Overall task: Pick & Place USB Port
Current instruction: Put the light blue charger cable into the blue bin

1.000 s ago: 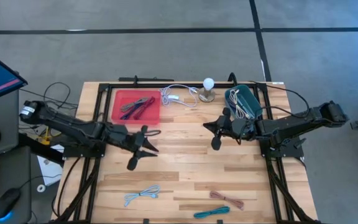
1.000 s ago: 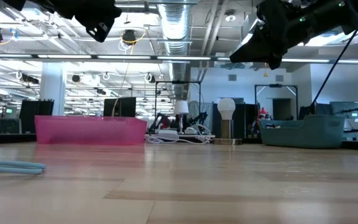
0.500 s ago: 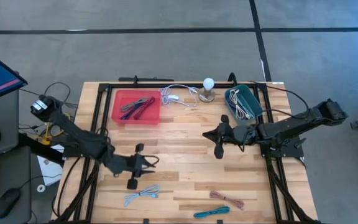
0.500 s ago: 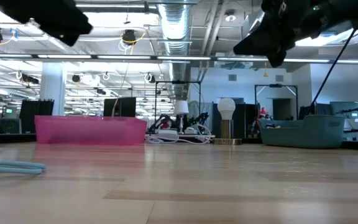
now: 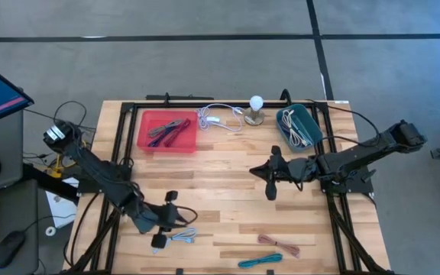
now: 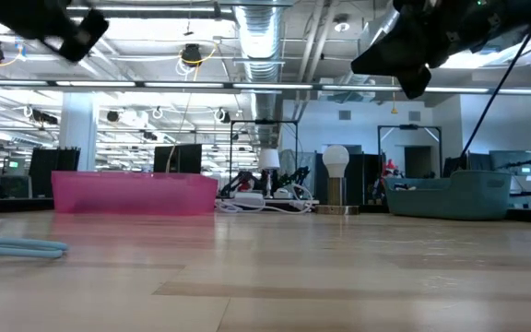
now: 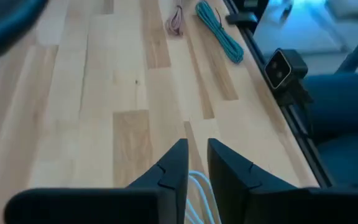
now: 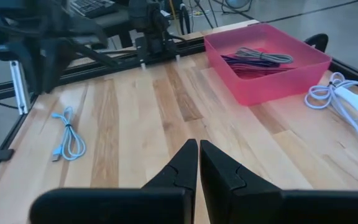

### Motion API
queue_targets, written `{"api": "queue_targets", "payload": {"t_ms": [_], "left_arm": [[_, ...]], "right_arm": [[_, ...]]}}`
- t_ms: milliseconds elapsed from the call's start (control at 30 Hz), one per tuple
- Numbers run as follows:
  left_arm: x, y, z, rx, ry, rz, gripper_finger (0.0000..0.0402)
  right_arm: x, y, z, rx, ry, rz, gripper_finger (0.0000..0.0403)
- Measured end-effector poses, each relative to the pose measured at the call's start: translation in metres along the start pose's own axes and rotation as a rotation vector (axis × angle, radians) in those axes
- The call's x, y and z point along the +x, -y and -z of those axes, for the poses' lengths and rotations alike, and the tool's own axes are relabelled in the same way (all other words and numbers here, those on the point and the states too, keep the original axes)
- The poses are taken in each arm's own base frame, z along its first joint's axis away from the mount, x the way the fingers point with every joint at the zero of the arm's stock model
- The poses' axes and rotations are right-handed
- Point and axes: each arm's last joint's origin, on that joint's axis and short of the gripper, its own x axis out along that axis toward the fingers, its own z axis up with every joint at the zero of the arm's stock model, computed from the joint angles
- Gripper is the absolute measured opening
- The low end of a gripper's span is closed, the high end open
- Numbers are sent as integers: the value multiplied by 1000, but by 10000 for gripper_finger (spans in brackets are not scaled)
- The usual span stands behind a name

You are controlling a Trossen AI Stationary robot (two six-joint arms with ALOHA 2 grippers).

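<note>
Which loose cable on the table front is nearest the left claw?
The light blue cable, right beside the left claw; the pink and teal cables lie farther right.

A pale wood-plank tabletop [image 5: 228,202] carries a red tray [image 5: 166,130] at upper left, a teal bin [image 5: 299,126] at upper right, a white cord [image 5: 220,119] between them, and light blue [image 5: 176,237], pinkish [image 5: 279,244] and teal [image 5: 260,261] cables along the bottom.

The table [image 5: 228,206] is smooth, pale wood in butcher-block strips with a slightly glossy finish. The red bin [image 5: 166,131] appears to be translucent plastic. The black frame [image 5: 220,106] looks like matt metal.
</note>
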Motion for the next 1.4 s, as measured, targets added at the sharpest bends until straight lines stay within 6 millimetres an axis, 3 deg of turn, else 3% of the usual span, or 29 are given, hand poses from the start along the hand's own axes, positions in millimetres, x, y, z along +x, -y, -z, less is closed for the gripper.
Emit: {"api": "queue_targets", "payload": {"t_ms": [200,333,633,900,1133,1400], "left_arm": [[-3,8,-51,88,-161,-34,34],[1,9,-63,-62,-266,-27,31],[35,-2,-31,-383,-581,-154,30],[49,-2,-22,-434,-696,-78,34],[52,-10,-16,-423,-686,-126,92],[57,-9,-13,-457,-674,-53,157]], "right_arm": [[1,3,-1,5,4,19,11],[1,3,-1,4,3,17,11],[1,3,-1,3,1,14,11],[1,3,-1,3,1,14,11],[1,3,-1,3,1,14,11],[1,3,-1,3,0,13,11]]}}
